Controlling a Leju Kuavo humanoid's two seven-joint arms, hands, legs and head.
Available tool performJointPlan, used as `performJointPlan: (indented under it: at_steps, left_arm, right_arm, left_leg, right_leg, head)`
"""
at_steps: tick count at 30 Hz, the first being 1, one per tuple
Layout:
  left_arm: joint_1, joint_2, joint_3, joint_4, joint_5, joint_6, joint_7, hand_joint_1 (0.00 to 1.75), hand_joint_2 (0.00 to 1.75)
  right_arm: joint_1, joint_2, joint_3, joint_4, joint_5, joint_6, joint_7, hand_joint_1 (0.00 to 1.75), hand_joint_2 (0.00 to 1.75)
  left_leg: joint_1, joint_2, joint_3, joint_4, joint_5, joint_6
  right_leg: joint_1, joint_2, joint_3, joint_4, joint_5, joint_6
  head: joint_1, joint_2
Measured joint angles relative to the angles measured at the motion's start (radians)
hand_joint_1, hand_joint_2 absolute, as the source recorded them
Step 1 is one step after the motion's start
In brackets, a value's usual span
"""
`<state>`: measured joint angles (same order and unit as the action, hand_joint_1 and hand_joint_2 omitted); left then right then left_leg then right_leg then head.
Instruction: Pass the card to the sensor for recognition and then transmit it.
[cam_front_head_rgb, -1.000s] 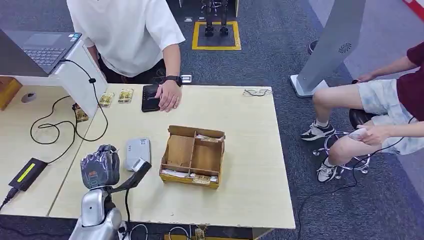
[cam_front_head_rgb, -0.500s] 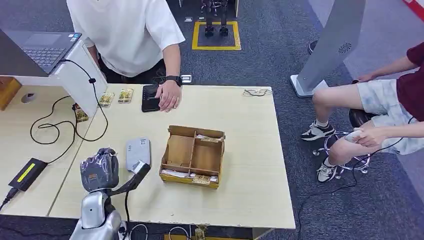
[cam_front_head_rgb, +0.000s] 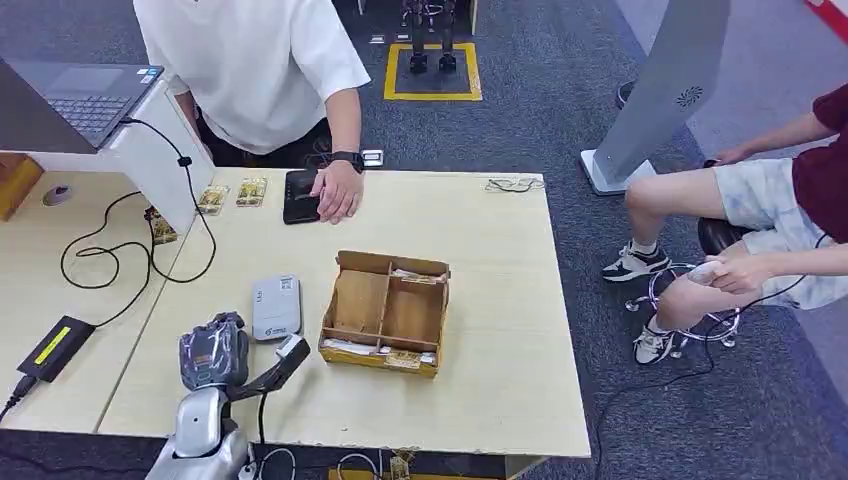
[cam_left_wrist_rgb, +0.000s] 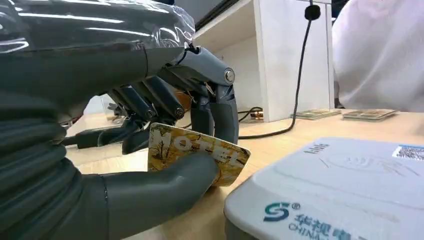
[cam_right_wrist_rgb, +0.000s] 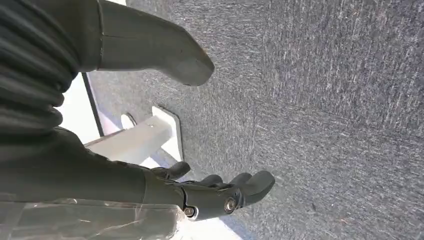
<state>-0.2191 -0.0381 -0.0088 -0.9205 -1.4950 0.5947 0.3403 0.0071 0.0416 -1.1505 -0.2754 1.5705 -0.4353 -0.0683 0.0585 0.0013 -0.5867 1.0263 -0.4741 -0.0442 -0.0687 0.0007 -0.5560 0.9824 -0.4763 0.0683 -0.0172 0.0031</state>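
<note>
My left hand (cam_front_head_rgb: 213, 352) hovers low over the table's near left part, just short of the white card sensor (cam_front_head_rgb: 276, 306). In the left wrist view the hand (cam_left_wrist_rgb: 165, 125) pinches a yellow patterned hotel card (cam_left_wrist_rgb: 195, 152) between thumb and fingers, the card's edge close to the sensor's (cam_left_wrist_rgb: 340, 190) white casing and not over its top. My right hand (cam_right_wrist_rgb: 210, 192) hangs beside my body above grey carpet, its fingers apart and holding nothing.
A cardboard divided box (cam_front_head_rgb: 385, 312) with cards along its edges stands right of the sensor. A person in a white shirt rests a hand (cam_front_head_rgb: 338, 190) on a black tablet (cam_front_head_rgb: 300, 194) at the far edge. Cables (cam_front_head_rgb: 120, 255) and a black adapter (cam_front_head_rgb: 55, 347) lie left; a seated person (cam_front_head_rgb: 760, 230) is at right.
My left hand with the card has dropped lower toward the table and drawn slightly back toward me, beside the sensor. The person at the far edge has stayed still.
</note>
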Motion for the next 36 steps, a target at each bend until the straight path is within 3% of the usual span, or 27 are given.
performJointPlan:
  at_steps: [17, 22, 25, 29, 33, 36]
  left_arm:
    - [-0.002, 0.012, -0.038, 0.008, 0.019, -0.02, 0.015, 1.75, 1.75]
    - [0.0, 0.014, -0.04, 0.007, 0.044, 0.041, 0.001, 1.75, 1.75]
    - [0.015, 0.013, -0.04, -0.029, 0.062, 0.097, -0.057, 1.75, 1.75]
    - [0.053, -0.016, -0.01, -0.168, 0.076, 0.098, -0.248, 1.75, 1.75]
    - [0.062, -0.044, 0.015, -0.249, 0.08, 0.098, -0.272, 1.75, 1.75]
    - [0.069, -0.071, 0.045, -0.319, 0.094, 0.098, -0.385, 1.75, 1.75]
  right_arm:
    - [0.0, 0.001, 0.0, -0.009, 0.0, 0.001, 0.003, 0.0, 1.75]
    - [0.0, 0.002, 0.0, -0.011, 0.0, 0.001, 0.002, 0.0, 1.75]
    - [0.001, 0.002, 0.0, -0.012, 0.0, -0.001, -0.005, 0.0, 1.75]
    - [0.003, 0.002, 0.0, -0.011, 0.0, -0.005, -0.013, 0.0, 1.75]
    - [0.005, 0.003, 0.0, -0.011, 0.0, -0.006, -0.015, 0.0, 1.75]
    - [0.007, 0.003, 0.0, -0.011, 0.0, -0.005, -0.024, 0.0, 1.75]
  left_leg:
    - [0.0, 0.0, 0.0, 0.0, 0.0, 0.0]
    - [0.0, 0.0, 0.0, 0.0, 0.0, 0.0]
    - [0.0, 0.0, 0.0, 0.0, 0.0, 0.0]
    - [0.0, -0.001, -0.001, 0.0, 0.0, 0.0]
    - [0.0, 0.0, 0.0, 0.0, 0.0, 0.0]
    - [0.0, 0.0, 0.0, 0.0, 0.0, 0.0]
  right_leg:
    - [0.0, 0.0, 0.0, 0.0, 0.0, 0.0]
    - [0.0, 0.0, 0.0, 0.0, 0.0, 0.0]
    - [0.0, 0.0, 0.0, 0.0, 0.0, 0.0]
    - [0.0, -0.001, 0.0, 0.0, 0.0, 0.0]
    - [0.0, 0.0, 0.0, 0.0, 0.0, 0.0]
    - [0.0, -0.001, 0.0, 0.0, 0.0, 0.0]
  head:
    - [0.0, 0.0]
    - [0.0, 0.0]
    - [0.0, 0.0]
    - [0.0, 0.0]
    - [0.0, 0.0]
    - [0.0, 0.0]
